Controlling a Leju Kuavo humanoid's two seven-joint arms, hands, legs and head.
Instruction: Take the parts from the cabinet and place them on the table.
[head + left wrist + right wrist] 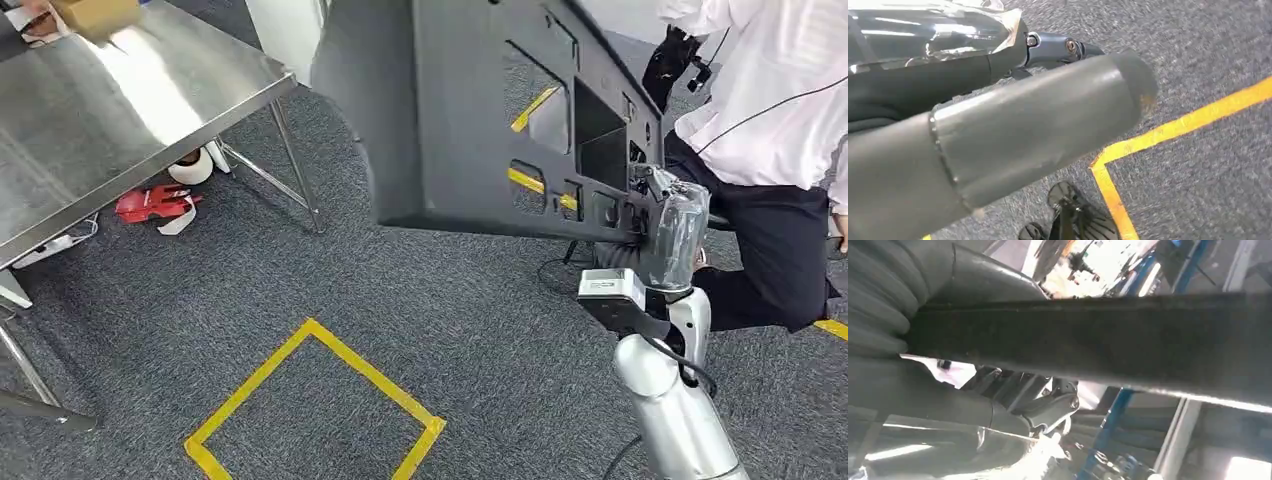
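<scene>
1. Our right hand (672,225), wrapped in clear plastic film, grips the lower right corner of a large dark grey moulded panel (470,110), which it holds up in the air in front of us, above the carpet.
2. In the right wrist view, the panel's edge (1098,340) runs as a dark bar across the frame, clamped between our thumb (988,282) on one side and our darker fingers (1048,405) on the other.
3. The panel has several rectangular cut-outs, and yellow floor tape shows through them in the head view.
4. Our left hand (998,130) hangs over the grey carpet (1208,55) beside a corner of yellow tape (1108,165); its thick thumb sticks out and nothing is in it, but we cannot tell how the fingers lie.
5. The steel table (110,110) stands to our left, well apart from the panel, with a cardboard box (95,15) at its far edge.
6. A red object (155,203) and a roll of white tape (192,167) lie on the floor under the table.
7. A person in a white shirt (770,95) and dark trousers sits just beyond our right hand.
8. A yellow taped square (315,405) marks the carpet in front of us.
</scene>
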